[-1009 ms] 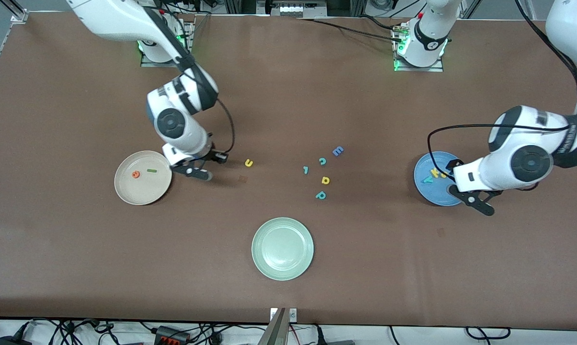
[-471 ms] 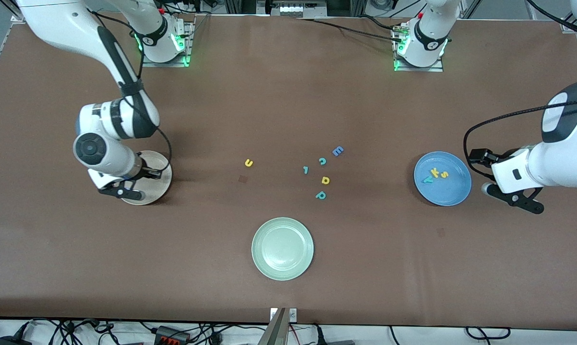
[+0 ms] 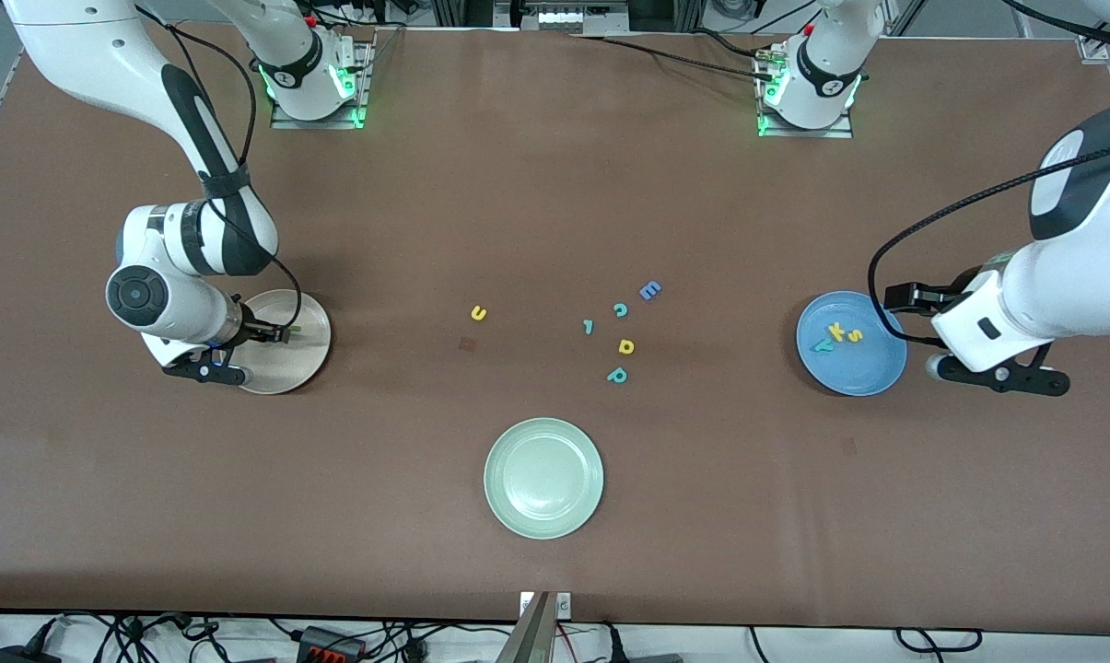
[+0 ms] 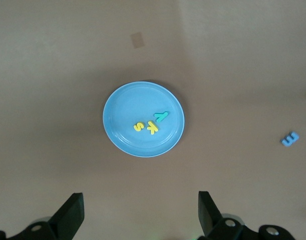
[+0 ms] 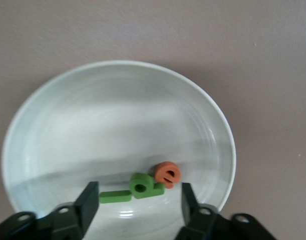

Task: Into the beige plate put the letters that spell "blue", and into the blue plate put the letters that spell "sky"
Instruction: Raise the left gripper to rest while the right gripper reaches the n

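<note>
1. The right gripper (image 5: 138, 189) is now hovering over the beige plate (image 3: 287, 373), having swung in from beside it. Its claw is standing well apart and gripping nothing.
2. The left gripper (image 4: 140, 196) is waiting just off the blue plate (image 3: 849, 378) after drawing back from above it. It is spread wide and carrying nothing.
3. Three plates are sitting on the table, read from the front camera: beige at nine o'clock, blue at three, and a pale green plate (image 3: 543, 478) at six.
4. Three letters are now lying in the beige plate: the dark green bar (image 5: 115, 196), the orange e (image 5: 167, 173), and the newly dropped light green b (image 5: 141, 186). That is leaving "blue" one letter short.
5. The yellow s (image 4: 138, 126), yellow k (image 4: 151, 128) and teal y (image 4: 161, 116) are resting in the blue plate, so "sky" is looking finished.
6. Six loose letters are lying mid-table. The yellow u (image 3: 478, 313) is waiting at three o'clock from the beige plate.
</note>
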`<state>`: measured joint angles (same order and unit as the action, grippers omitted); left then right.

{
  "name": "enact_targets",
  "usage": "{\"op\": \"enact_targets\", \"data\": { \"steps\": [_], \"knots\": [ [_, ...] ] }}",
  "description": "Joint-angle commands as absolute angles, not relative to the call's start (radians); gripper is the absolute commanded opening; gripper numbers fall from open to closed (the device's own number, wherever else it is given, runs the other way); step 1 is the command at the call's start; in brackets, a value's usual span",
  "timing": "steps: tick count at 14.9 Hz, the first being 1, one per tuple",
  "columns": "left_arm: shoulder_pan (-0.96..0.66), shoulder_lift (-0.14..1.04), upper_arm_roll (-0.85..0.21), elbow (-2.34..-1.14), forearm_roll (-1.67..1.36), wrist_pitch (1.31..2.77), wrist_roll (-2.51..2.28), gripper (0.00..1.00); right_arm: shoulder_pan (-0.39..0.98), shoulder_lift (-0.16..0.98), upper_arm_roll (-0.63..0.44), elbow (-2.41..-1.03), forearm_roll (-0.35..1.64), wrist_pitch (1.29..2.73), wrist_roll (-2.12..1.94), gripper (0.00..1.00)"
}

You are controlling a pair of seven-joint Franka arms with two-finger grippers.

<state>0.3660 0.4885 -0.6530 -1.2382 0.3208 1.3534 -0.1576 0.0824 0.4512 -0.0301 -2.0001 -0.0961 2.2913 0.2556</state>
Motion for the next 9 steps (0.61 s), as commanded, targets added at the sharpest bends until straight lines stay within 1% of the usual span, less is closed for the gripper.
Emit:
{"op": "enact_targets", "data": {
  "steps": [1,2,3,5,6,7,9],
  "knots": [
    [0.243,0.399,-0.418,-1.226,0.163,1.365,-0.178,1.00,0.112,0.426,0.003,-1.965,-0.100,2.283,0.248,1.00],
    [0.233,0.379,-0.372,-1.238,0.119,1.371,-0.176,1.00,0.127,0.431,0.018,-1.941,-0.094,2.284,0.252,1.00],
    [0.209,0.342,-0.327,-1.252,0.082,1.411,-0.176,1.00,0.150,0.439,0.029,-1.919,-0.091,2.289,0.253,1.00],
    [0.113,0.238,-0.188,-1.363,0.054,1.498,-0.173,1.00,0.202,0.456,0.031,-1.876,-0.068,2.295,0.261,1.00],
    [0.074,0.195,-0.119,-1.418,0.031,1.546,-0.166,1.00,0.225,0.463,0.032,-1.856,-0.023,2.293,0.274,1.00],
    [0.051,0.143,-0.077,-1.487,0.000,1.595,-0.166,1.00,0.251,0.478,0.031,-1.826,0.010,2.293,0.276,1.00],
    [0.022,0.042,-0.046,-1.635,-0.021,1.708,-0.161,1.00,0.311,0.508,0.031,-1.793,0.034,2.295,0.288,1.00]
  ]
}}
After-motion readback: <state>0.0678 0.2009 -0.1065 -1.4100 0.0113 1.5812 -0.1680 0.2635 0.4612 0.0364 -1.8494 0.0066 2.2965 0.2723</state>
